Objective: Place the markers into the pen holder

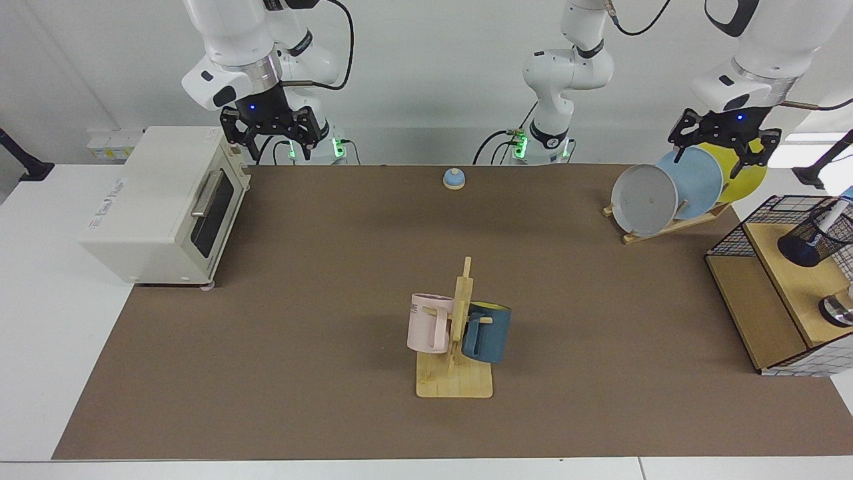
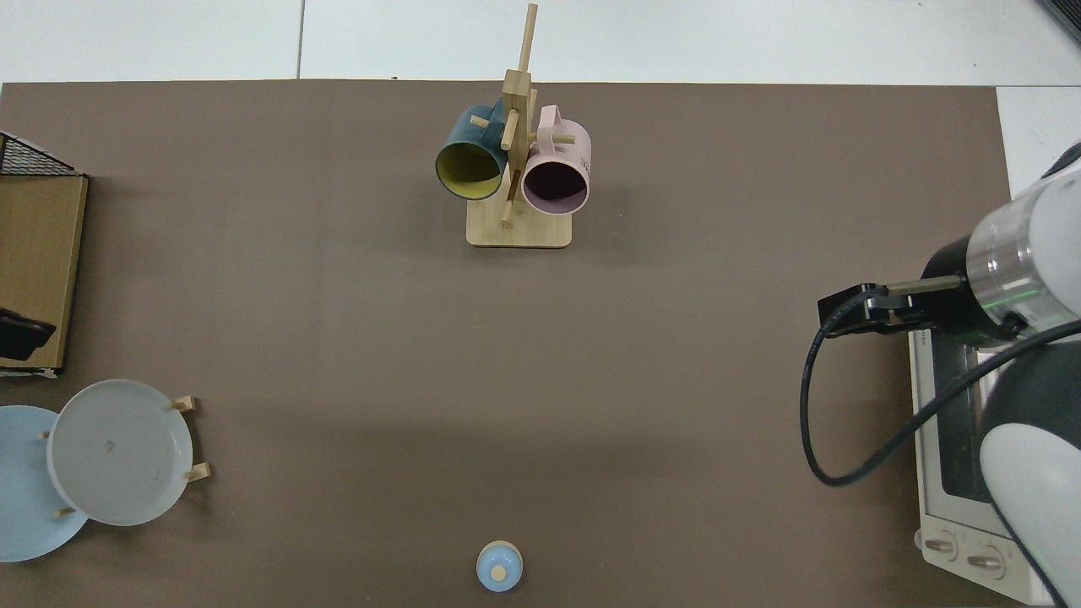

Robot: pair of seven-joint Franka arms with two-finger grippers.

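Beside the plate rack our left gripper (image 1: 724, 144) hangs open and empty; marker (image 1: 831, 215) stands tilted in pen holder (image 1: 814, 235), nearest it.
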